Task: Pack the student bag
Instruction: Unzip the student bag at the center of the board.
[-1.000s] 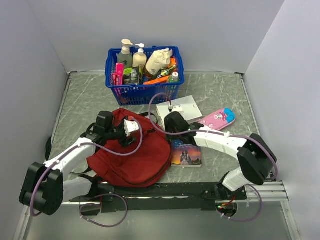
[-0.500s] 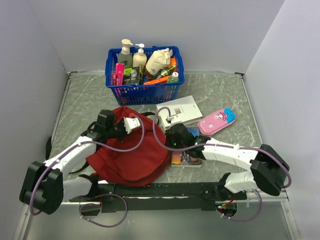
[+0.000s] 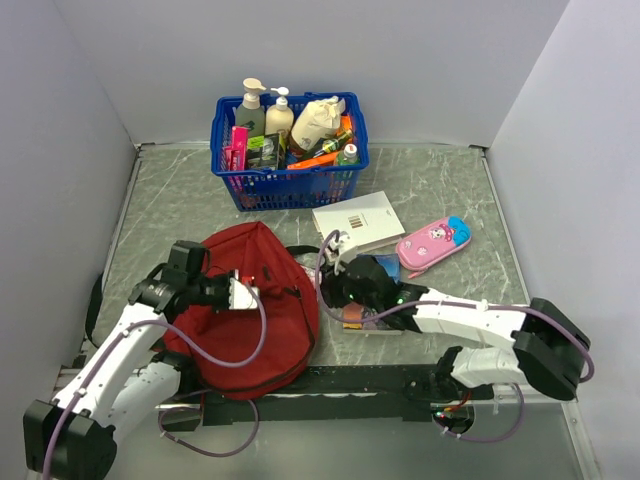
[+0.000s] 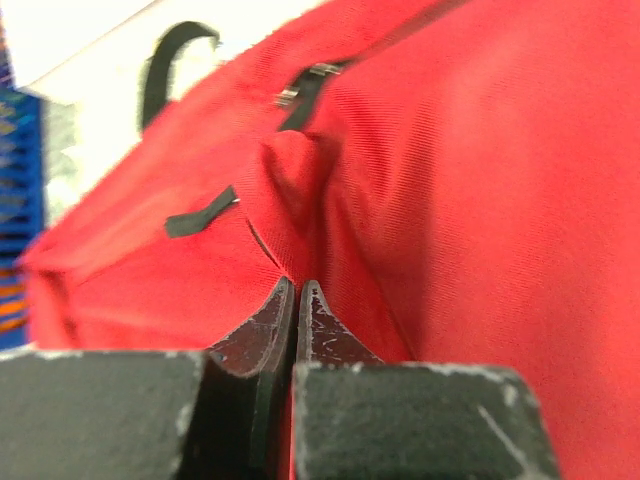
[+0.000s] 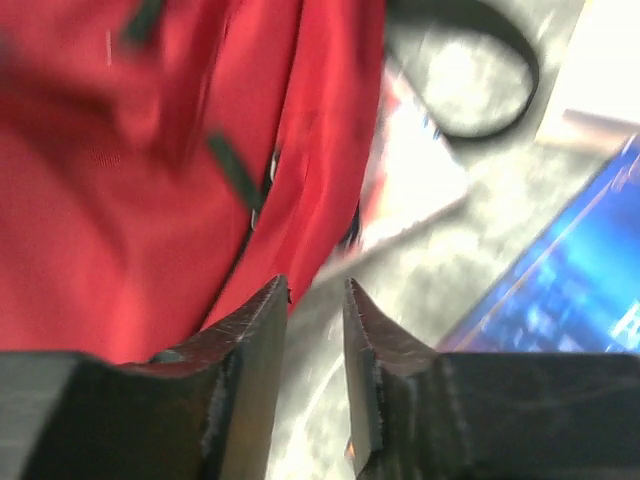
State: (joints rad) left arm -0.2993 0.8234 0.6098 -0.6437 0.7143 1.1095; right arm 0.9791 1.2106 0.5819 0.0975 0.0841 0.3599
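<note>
Nothing can be read. A small dark printed block is seen on the white book [image 3: 358, 222], and labels are seen on the bottles [image 3: 265, 112] in the blue basket [image 3: 290, 186], but all are too small to be made out.

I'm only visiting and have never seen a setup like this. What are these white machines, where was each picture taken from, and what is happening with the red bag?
These are two robot arms bolted to the near edge of a table, each ending in a two-finger gripper. The wide picture comes from a fixed camera above and behind them. The two close-ups come from cameras on the wrists, so each shows that arm's own fingers. On the table lie a dark-red student bag, a filled blue basket, a white booklet, a pink pencil case and a picture book beside the bag. The left gripper is shut, pinching a fold of the bag's fabric. The right gripper is slightly open and empty, near the bag's edge.
</note>
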